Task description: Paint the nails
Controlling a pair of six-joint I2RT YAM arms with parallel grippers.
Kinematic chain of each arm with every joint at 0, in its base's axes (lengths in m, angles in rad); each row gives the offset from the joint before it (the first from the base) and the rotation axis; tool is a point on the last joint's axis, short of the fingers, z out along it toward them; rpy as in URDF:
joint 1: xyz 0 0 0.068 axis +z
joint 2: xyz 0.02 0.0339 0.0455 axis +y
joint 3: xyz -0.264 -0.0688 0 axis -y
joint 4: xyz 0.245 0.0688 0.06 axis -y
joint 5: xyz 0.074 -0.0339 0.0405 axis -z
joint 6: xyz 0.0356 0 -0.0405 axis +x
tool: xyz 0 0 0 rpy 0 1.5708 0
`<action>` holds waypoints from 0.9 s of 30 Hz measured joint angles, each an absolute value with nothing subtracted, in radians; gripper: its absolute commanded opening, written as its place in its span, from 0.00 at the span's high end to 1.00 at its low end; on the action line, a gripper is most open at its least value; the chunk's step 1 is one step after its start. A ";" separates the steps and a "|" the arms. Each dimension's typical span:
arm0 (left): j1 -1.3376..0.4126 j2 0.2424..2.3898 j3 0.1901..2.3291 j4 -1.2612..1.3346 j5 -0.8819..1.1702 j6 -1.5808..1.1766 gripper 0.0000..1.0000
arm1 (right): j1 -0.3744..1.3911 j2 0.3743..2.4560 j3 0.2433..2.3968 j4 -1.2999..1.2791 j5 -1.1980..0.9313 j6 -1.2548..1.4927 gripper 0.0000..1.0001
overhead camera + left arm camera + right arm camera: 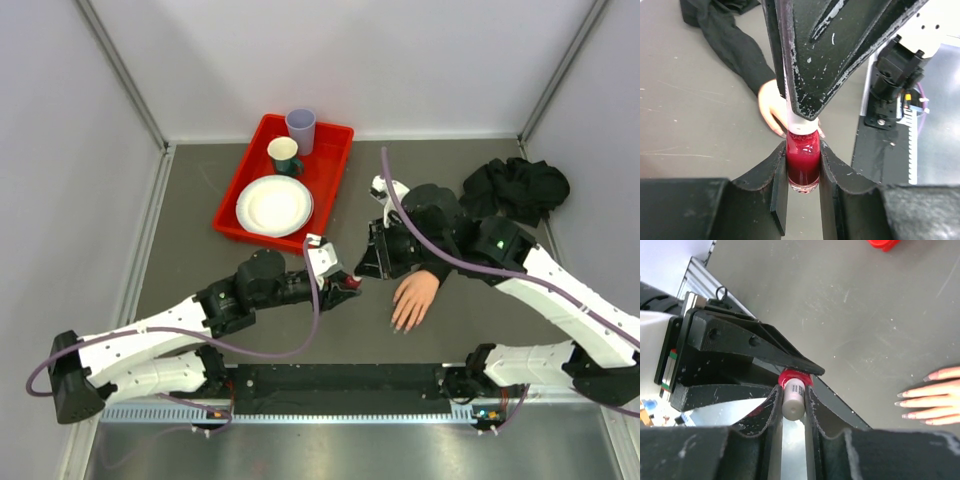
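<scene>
1. The left gripper [802,150] was closed tight on a small bottle [802,172] of dark red polish, one pad pressed against each side of the glass.
2. The right gripper [792,391] met it tip to tip from the opposite side. Its jaws were nearly together around the bottle's white cap [793,402], and both pads seemed to touch it.
3. The mannequin hand [413,297] lay palm down on the table [190,230], just past the left gripper's fingertips and beyond the bottle. Neither gripper touched it.
4. The nails [899,394] looked pale pink. From the right gripper's own view they sat off to one side, well clear of its fingers.
5. The hand's black sleeve [735,47] ran away from the left gripper across the table.
6. A red tray [335,175] with a plate [273,205] stood beyond both grippers.
</scene>
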State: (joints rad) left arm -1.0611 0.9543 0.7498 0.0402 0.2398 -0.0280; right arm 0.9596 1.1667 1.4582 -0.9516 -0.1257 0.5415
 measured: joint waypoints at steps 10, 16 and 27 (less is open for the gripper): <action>-1.050 0.899 0.713 0.042 0.487 -0.138 1.00 | 0.962 1.061 1.322 -0.835 -0.377 0.368 1.00; -1.050 0.966 0.722 0.096 0.751 -0.242 1.00 | 0.962 0.986 1.231 -0.772 -0.606 0.159 1.00; -1.053 1.008 0.739 0.088 0.757 -0.219 1.00 | 0.962 0.981 1.216 -0.764 -0.616 0.030 0.56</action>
State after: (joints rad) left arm -1.0531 1.0077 0.7387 0.0883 0.7574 -0.2192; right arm 0.9619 0.9813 1.2163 -0.7643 -0.6163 0.0299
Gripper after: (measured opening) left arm 0.306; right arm 0.223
